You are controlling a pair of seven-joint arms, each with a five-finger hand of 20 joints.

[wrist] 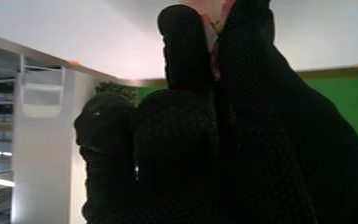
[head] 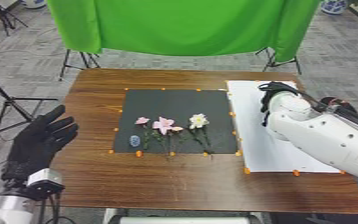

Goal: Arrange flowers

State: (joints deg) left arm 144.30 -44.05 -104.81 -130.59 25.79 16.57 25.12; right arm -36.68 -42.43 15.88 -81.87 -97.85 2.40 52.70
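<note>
The right hand (head: 274, 90) is above the white sheet (head: 269, 155), and its fingers pinch what seems to be a pink flower (wrist: 206, 6). On the dark mat (head: 175, 100) there lie pink blossoms (head: 164, 125) and one white blossom (head: 198, 120), with their stems (head: 206, 140) toward the robot. The left hand (head: 40, 142) is at the left side of the table (head: 158, 182), its fingers straight and slightly spread
</note>
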